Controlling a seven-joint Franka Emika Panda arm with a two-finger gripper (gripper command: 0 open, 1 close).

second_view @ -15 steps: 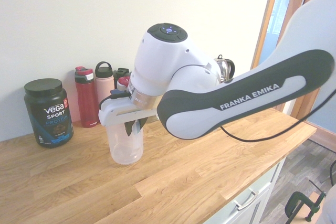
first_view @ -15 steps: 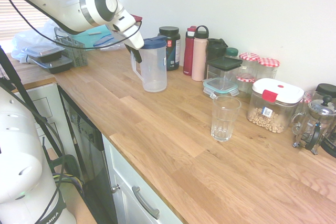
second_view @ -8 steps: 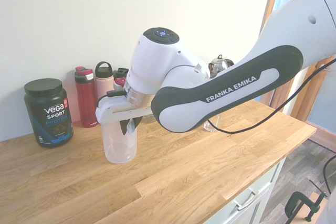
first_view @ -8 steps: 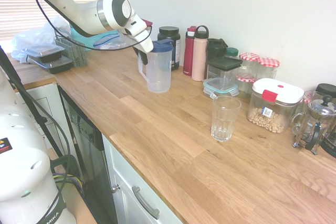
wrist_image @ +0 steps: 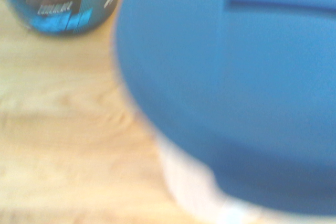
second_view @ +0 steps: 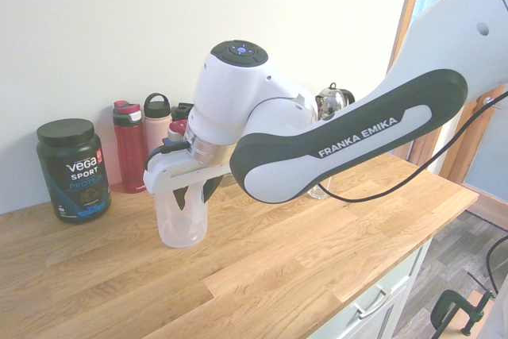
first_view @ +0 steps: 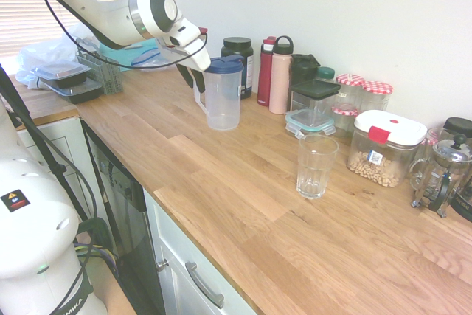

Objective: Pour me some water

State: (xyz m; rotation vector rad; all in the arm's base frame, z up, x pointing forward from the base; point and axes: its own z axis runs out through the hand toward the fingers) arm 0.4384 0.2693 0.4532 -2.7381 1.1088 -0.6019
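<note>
– Quickly, where's the jug?
– Standing upright on the surface, back near the wall, just beside the black protein tub and the bottles. Clear plastic jug, blue lid on. Fills most of the wrist view, blurred.

– Gripper?
– At the jug's handle, gripper angled steeply down from the side away from the wall. Makes sense: handle faces outward, so easiest way in, and a handle grip lets the jug tip later.

– Fingers clamped or let go?
– Letting go. Dark fingers either side of the handle in the second exterior view, parting, contact not readable.

– Glass?
– Empty tumbler, upright, well apart from the jug, out in a bare patch of surface in front of the storage jars. Probably left clear there so a tilted jug has room.

– Progress?
– Jug already gripped and shifted a little, now being let go: nothing poured, jug not lifted. Water level in the jug not readable.

– Risk?
– Lid on; spout direction unclear.
</note>
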